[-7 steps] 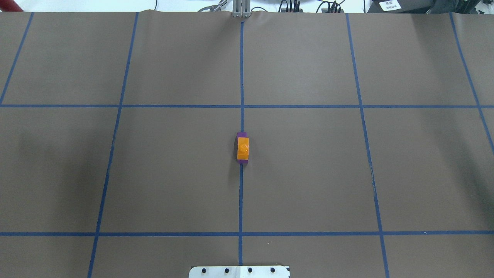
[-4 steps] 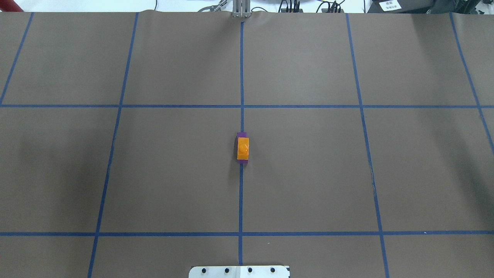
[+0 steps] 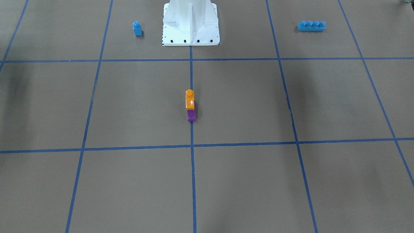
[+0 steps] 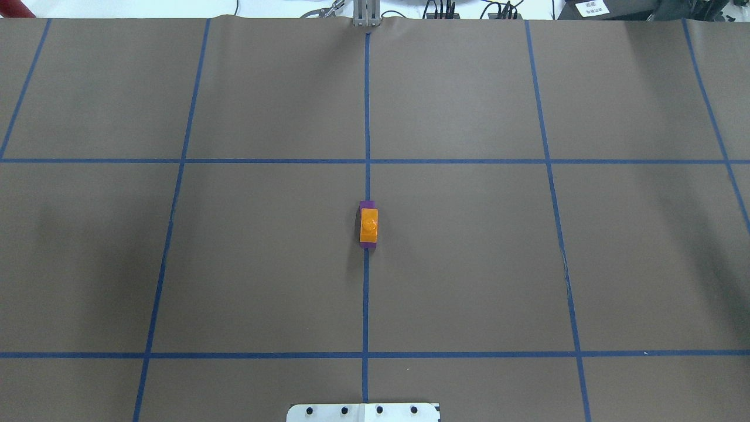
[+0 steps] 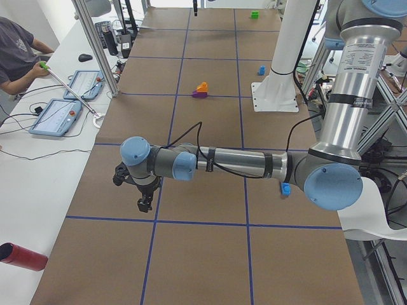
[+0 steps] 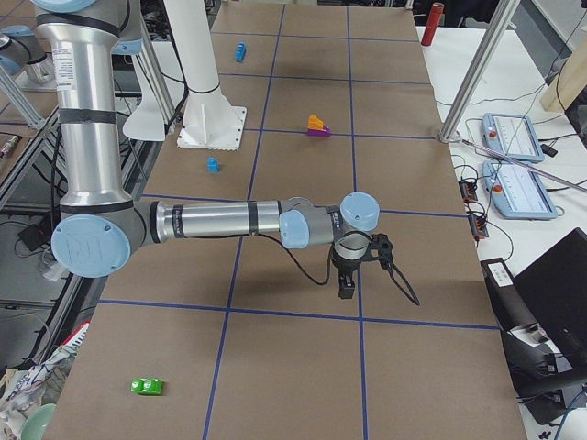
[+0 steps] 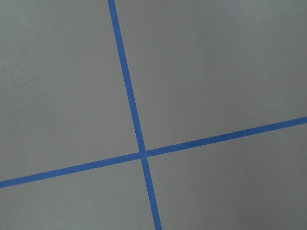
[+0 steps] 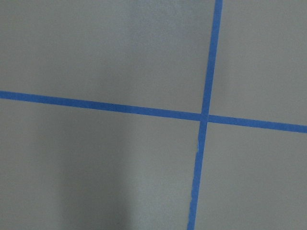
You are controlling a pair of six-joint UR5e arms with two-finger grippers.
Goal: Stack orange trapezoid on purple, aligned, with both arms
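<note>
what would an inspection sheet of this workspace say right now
surface: brown table with blue tape grid
job's things: orange trapezoid sits on purple, on the centre line, nothing touching it
clutter: small blue block, long blue brick, green block
grippers: left gripper and right gripper hang far from the stack; jaws open or shut, cannot tell
cables: black cable along left arm
surroundings: operator, red cylinder

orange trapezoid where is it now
The orange trapezoid sits on the purple block, mid-table in the overhead view, on the centre tape line.
</note>
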